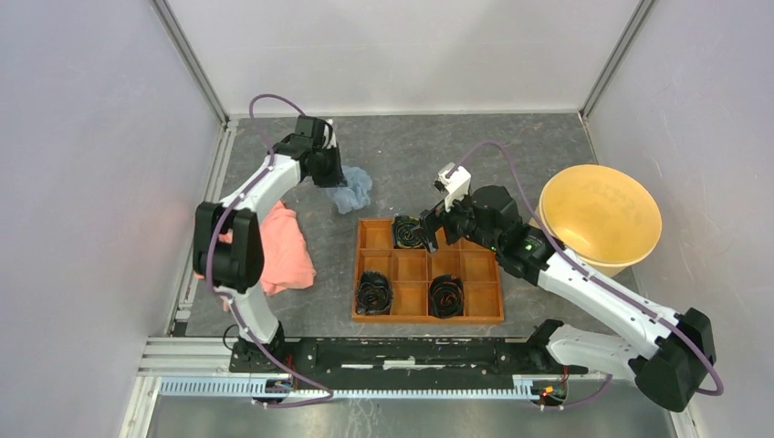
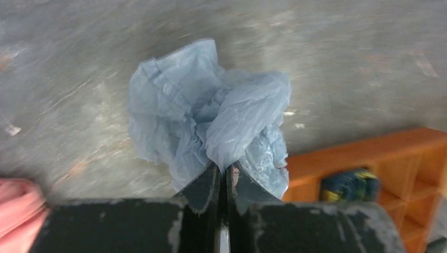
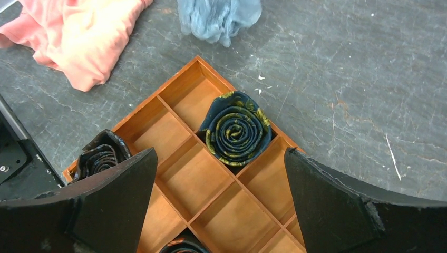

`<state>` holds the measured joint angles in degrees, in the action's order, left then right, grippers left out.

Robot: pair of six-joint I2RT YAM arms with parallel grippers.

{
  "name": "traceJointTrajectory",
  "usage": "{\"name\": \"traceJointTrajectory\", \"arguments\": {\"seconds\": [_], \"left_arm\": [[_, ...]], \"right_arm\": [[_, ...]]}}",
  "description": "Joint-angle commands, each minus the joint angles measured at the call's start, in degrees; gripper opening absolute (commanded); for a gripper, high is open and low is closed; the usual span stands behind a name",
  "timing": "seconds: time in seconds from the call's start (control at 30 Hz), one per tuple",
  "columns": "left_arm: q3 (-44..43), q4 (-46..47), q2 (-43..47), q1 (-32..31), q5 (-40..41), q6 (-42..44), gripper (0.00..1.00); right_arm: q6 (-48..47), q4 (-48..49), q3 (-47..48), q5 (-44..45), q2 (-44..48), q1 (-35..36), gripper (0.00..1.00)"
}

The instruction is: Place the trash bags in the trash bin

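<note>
The tray [image 1: 427,271] sits in the middle of the table [image 1: 511,155]. From the tray, the trash bag [image 1: 351,189] lies at 11 o'clock, the cloth [image 1: 285,246] at 9 o'clock and the bin [image 1: 600,219] at 2 o'clock. Three rolls [image 1: 408,232] sit in the tray: one in the far row, two on the near side.

Pale panel walls [image 1: 91,137] with metal corner posts [image 1: 192,59] enclose a scuffed dark grey tabletop [image 1: 402,146].

Grey table [image 1: 511,146], scuffed: crumpled bag [image 1: 351,190] sits back left, cloth [image 1: 285,251] heaped near the left edge, tray [image 1: 429,318] centre, bin [image 1: 598,214] far right.
</note>
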<state>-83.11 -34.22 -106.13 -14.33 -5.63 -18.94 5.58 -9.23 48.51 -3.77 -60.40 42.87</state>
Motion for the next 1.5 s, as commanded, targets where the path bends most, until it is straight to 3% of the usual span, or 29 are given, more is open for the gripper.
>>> {"name": "traceJointTrajectory", "arguments": {"seconds": [0.0, 0.13, 0.3, 0.5, 0.7, 0.77, 0.8, 0.87, 0.93, 1.03, 1.27, 1.47], "left_arm": [[4.2, 15.6, 10.6, 0.1, -21.3, 0.3, 0.04], [9.9, 27.0, 16.6, 0.1, -31.7, -5.3, 0.03], [16.2, 39.5, 24.1, -0.1, -37.9, -11.0, 0.03], [18.2, 41.6, 28.6, -0.5, -38.4, -11.6, 0.03], [18.5, 42.2, 29.4, -1.2, -39.1, -12.2, 0.04], [18.7, 42.1, 29.9, -1.3, -38.6, -12.0, 0.08], [18.7, 41.9, 30.1, -1.3, -38.3, -11.8, 0.09], [18.4, 40.8, 30.3, -1.3, -37.5, -11.2, 0.10], [18.0, 39.5, 30.7, -1.3, -36.3, -10.3, 0.12], [17.4, 37.3, 31.4, -1.1, -33.9, -8.7, 0.14], [17.0, 35.9, 32.6, 0.0, -32.1, -7.5, 0.19], [17.0, 35.3, 32.4, 0.1, -31.1, -7.0, 0.20]], "right_arm": [[3.0, 4.5, 1.5, 2.4, -2.0, 0.1, 0.98], [5.4, 7.5, 4.1, 3.4, -4.8, -0.6, 0.98], [12.9, 12.4, 7.6, -6.9, -9.2, -6.7, 0.98], [21.8, 23.2, 9.4, -18.2, -13.8, -9.3, 0.98], [29.5, 32.4, 9.6, -15.2, -17.9, -8.0, 0.98], [30.0, 33.6, 8.6, -12.0, -18.1, -8.0, 0.87], [30.3, 34.5, 7.5, -10.5, -17.7, -8.0, 0.76], [31.3, 36.9, 4.3, -7.5, -16.6, -8.3, 0.44], [31.3, 37.8, 2.1, -6.0, -15.7, -8.9, 0.21], [28.4, 33.9, 2.3, -4.0, -15.2, -9.7, 0.00], [21.6, 26.1, 2.8, 0.9, -14.0, -10.5, 0.01], [17.7, 22.6, 3.5, 1.6, -13.6, -11.2, 0.08]]}}
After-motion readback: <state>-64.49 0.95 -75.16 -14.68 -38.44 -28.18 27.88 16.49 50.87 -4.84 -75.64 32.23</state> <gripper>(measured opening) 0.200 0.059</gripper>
